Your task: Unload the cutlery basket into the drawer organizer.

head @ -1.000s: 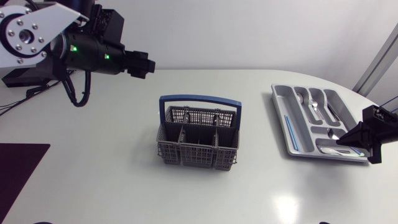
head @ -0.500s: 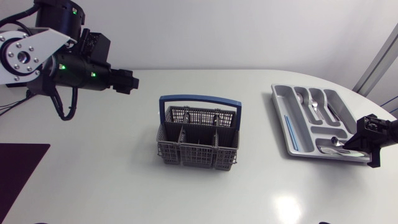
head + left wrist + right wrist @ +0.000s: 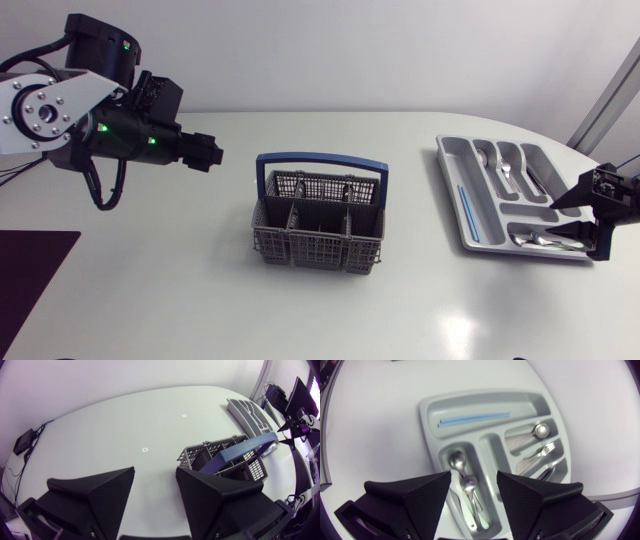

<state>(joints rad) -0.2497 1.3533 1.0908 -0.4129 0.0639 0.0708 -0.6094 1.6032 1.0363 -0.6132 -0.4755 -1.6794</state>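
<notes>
The grey cutlery basket (image 3: 318, 228) with a blue handle (image 3: 322, 160) stands mid-table; no cutlery shows in it. The grey drawer organizer (image 3: 449, 190) lies at the right, holding spoons, a fork and two blue chopsticks (image 3: 467, 210). My right gripper (image 3: 556, 218) hangs open over the organizer's near end. In the right wrist view two spoons (image 3: 469, 484) lie in the compartment under the right gripper (image 3: 474, 490), free of its fingers. My left gripper (image 3: 210, 154) is open and empty, raised to the left of the basket (image 3: 220, 457).
The organizer (image 3: 427, 415) sits close to the table's right edge. A dark mat (image 3: 30, 270) lies at the front left corner. Bare tabletop lies between basket and organizer.
My right gripper has opened and let a spoon go into the organizer's near compartment. My left arm has swung back left and down, away from the basket.
</notes>
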